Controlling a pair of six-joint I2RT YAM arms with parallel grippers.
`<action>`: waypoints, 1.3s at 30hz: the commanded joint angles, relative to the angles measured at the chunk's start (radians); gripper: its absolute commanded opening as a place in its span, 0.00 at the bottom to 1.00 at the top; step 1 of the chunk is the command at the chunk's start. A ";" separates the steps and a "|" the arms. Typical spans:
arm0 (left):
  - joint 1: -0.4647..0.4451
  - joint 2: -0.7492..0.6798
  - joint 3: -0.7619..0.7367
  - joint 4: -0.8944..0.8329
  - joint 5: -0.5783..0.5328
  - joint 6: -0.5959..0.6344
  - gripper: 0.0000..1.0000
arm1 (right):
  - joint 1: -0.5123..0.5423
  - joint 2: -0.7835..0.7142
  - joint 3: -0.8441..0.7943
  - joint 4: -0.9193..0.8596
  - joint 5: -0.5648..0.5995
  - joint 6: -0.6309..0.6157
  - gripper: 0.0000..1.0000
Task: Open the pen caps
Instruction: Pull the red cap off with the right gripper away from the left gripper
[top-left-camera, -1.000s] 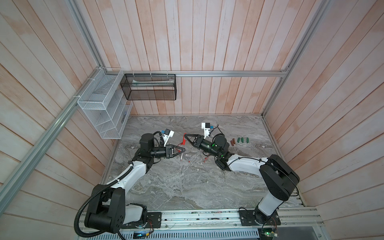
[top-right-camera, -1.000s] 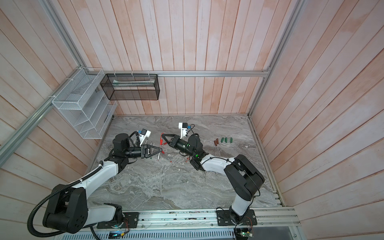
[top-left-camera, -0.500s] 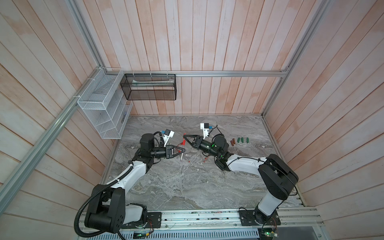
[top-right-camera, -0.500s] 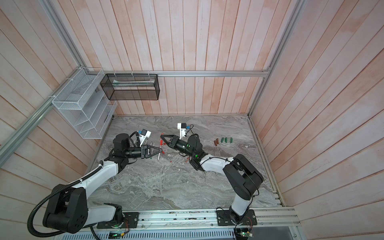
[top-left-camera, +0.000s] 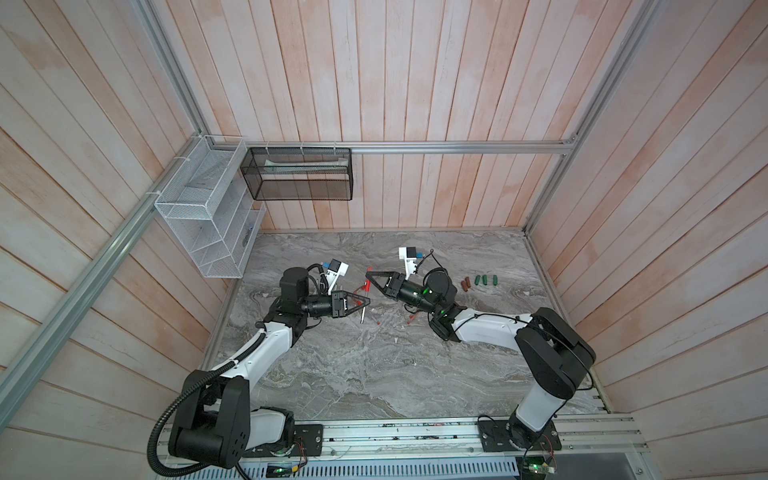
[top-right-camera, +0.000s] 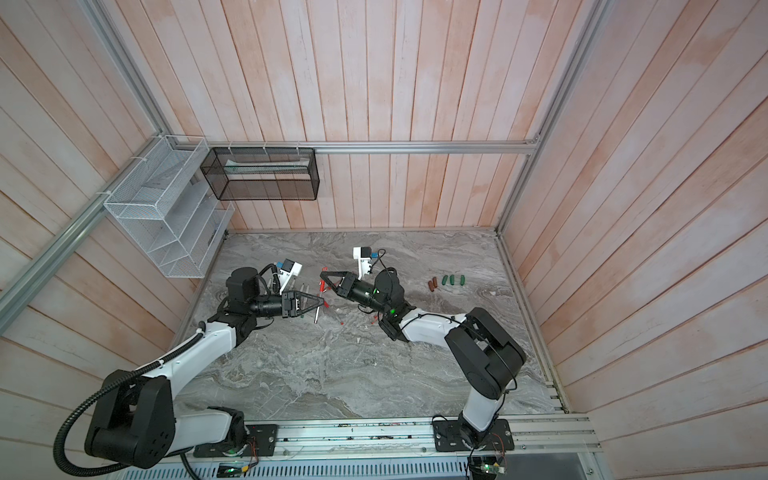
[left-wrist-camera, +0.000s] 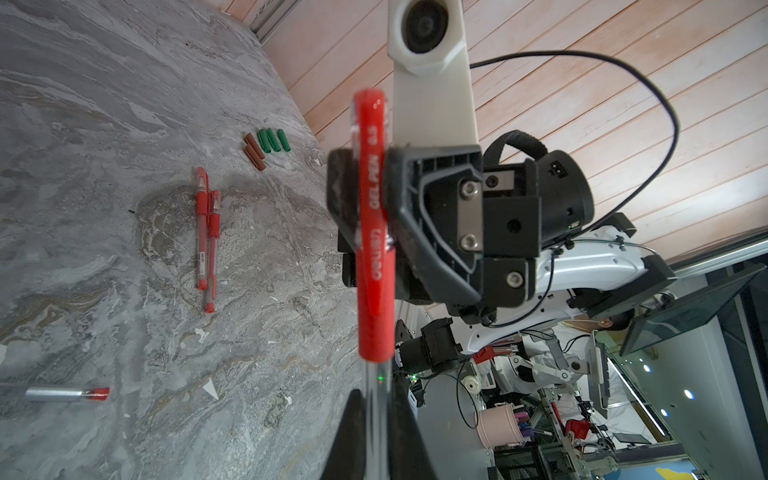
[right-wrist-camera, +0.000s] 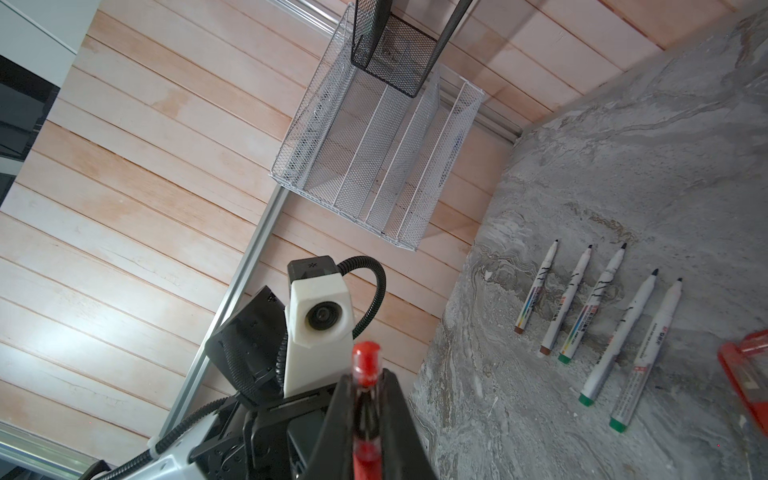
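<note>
Hardly anything has shifted in the last second; the right gripper (top-left-camera: 369, 274) has only edged a touch left. It is clamped on the red cap (left-wrist-camera: 371, 232), and the left gripper (top-left-camera: 366, 301) is pinched onto the clear barrel (left-wrist-camera: 379, 374), so the pen is held aloft over the far middle of the marble table (top-left-camera: 374, 374). The cap looks seated, so I'd say a straight pull apart comes next. Far right lie brown and green caps (top-left-camera: 485, 279). Plank walls surround the table, with a white mesh rack (top-left-camera: 203, 216) far left.
</note>
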 joint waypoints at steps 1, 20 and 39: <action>-0.019 -0.030 -0.018 -0.011 0.010 0.047 0.00 | -0.031 -0.035 0.036 -0.035 -0.011 -0.027 0.00; -0.062 -0.069 -0.016 -0.260 -0.139 0.247 0.00 | -0.215 -0.109 0.057 -0.084 -0.032 -0.070 0.00; 0.237 -0.224 0.096 -0.758 -0.691 0.491 0.00 | -0.401 -0.622 -0.192 -0.717 0.075 -0.383 0.00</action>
